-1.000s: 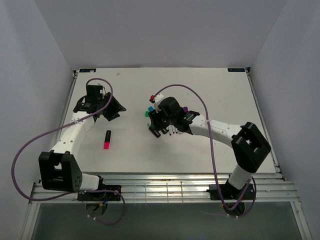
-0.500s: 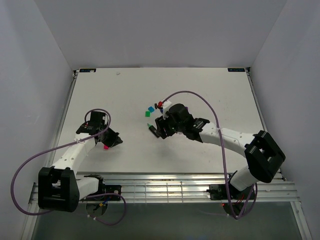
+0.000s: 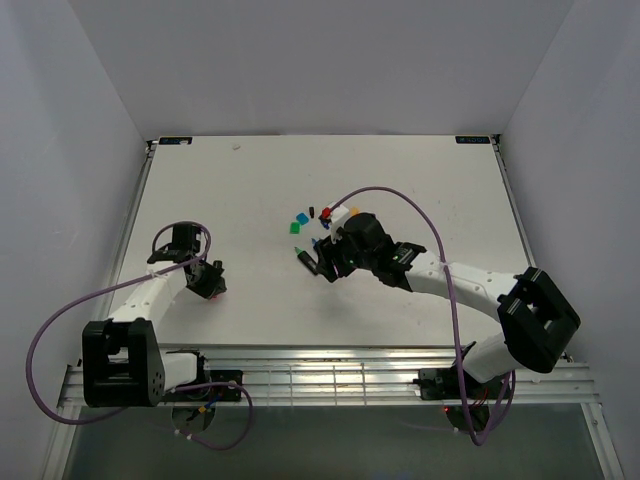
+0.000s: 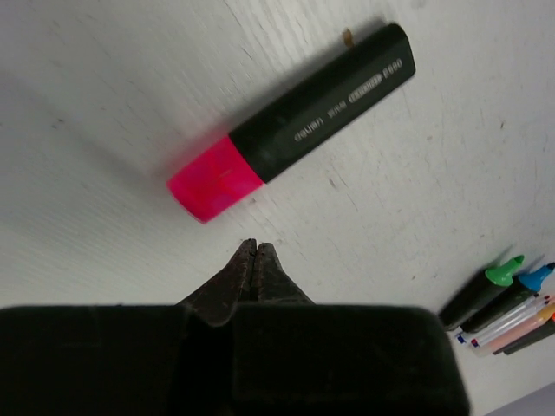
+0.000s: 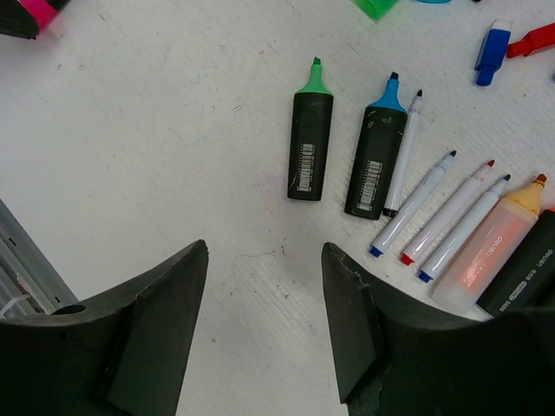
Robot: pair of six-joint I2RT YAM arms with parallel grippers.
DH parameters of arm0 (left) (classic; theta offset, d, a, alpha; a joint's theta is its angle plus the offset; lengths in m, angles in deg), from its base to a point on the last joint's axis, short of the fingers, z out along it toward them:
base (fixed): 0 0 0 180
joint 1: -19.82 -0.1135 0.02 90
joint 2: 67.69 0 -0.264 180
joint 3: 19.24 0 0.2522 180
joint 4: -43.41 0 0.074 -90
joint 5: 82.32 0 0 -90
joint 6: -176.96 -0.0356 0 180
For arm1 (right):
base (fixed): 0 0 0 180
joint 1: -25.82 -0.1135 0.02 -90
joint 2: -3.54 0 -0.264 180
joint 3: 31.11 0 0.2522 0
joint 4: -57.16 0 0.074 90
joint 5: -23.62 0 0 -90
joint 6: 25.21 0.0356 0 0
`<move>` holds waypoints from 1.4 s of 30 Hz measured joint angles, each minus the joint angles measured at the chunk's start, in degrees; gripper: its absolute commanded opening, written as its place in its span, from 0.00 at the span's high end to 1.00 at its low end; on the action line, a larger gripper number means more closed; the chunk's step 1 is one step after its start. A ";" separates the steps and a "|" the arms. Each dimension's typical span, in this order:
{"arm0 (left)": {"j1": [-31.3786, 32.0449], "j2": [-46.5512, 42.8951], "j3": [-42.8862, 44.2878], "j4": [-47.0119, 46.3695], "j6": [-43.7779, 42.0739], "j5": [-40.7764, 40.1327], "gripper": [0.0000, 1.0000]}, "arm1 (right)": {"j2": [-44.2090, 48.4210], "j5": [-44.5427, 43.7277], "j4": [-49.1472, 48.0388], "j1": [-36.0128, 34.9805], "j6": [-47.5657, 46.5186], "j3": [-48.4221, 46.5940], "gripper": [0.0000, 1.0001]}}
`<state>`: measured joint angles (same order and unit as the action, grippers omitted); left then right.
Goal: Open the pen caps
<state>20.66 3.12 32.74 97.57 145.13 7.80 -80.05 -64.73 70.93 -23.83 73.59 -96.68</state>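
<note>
A black highlighter (image 4: pixel 323 102) with its magenta pen cap (image 4: pixel 213 178) on lies on the white table, just ahead of my left gripper (image 4: pixel 257 246), which is shut and empty. In the top view my left gripper (image 3: pixel 205 280) covers this marker. My right gripper (image 5: pixel 264 260) is open and empty above bare table, short of a row of uncapped markers: a green-tipped highlighter (image 5: pixel 310 139), a blue-tipped one (image 5: pixel 377 149), thin pens and an orange one (image 5: pixel 492 251). Loose caps lie beyond: blue (image 5: pixel 492 45), red (image 5: pixel 533 39), green (image 5: pixel 375 7). My right gripper (image 3: pixel 335 262) sits mid-table.
Loose teal (image 3: pixel 300 215) and green (image 3: pixel 296 227) caps lie at mid-table in the top view. The metal rail (image 3: pixel 320 375) runs along the near edge. Purple cables (image 3: pixel 395 200) loop over both arms.
My left gripper came from the far left down to the magenta-capped marker and now covers it. My right arm drew slightly right and near, uncovering the loose caps.
</note>
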 measured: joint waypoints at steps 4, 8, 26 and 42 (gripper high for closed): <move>-3.54 0.00 -0.07 0.17 -0.83 -2.40 1.00 | 0.00 0.04 -0.13 0.00 0.02 0.17 0.39; -4.83 1.33 -0.07 0.04 -1.90 -3.69 1.00 | 0.00 0.04 -0.15 -0.02 0.02 0.17 0.39; -14.78 11.08 4.28 -1.57 -8.81 -6.47 1.00 | -0.15 0.09 -0.17 -0.04 0.00 0.17 0.39; -19.96 14.75 11.45 -3.06 -14.60 0.24 0.27 | -0.17 0.09 -0.17 -0.04 0.02 0.20 0.39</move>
<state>0.70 17.87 44.19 94.51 130.53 8.04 -80.23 -64.64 70.75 -23.88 73.61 -96.48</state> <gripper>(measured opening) 0.571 0.613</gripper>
